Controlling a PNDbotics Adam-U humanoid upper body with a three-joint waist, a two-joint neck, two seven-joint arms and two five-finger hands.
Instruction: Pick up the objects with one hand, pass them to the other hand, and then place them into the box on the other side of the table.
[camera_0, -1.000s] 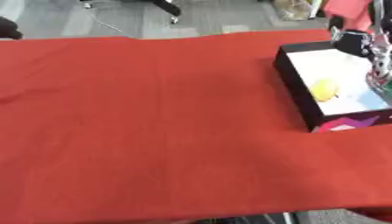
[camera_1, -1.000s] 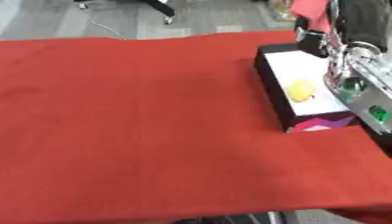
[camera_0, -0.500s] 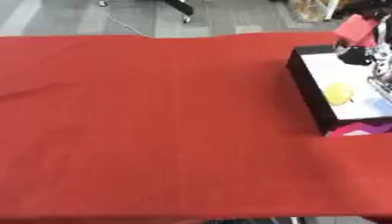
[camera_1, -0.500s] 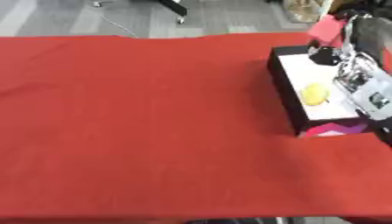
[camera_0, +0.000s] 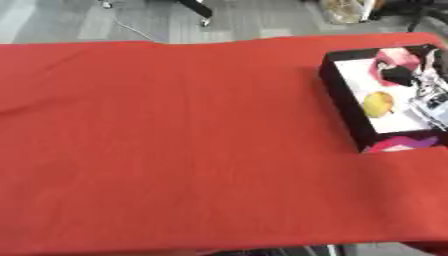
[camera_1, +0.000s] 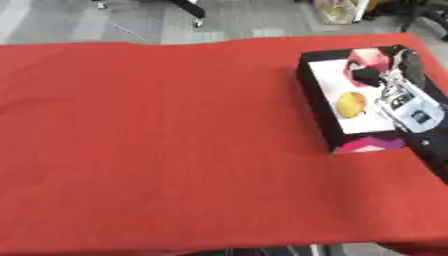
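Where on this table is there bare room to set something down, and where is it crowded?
The red tablecloth lies bare from its left edge up to the box. The crowding is inside the box: a yellow object, a pink object and the right robot hand over it.

Bright, even overhead light, faint shadows, soft blur throughout, worst around the right hand (camera_1: 398, 95).

Right hand (camera_1: 404, 95) over box (camera_1: 317, 95), blurred; fingers hide part of pink object (camera_1: 366, 61), grip unclear. Left-eye view cuts the hand at right edge. Yellow item (camera_1: 351, 104) is an apple. Left hand shows nowhere.
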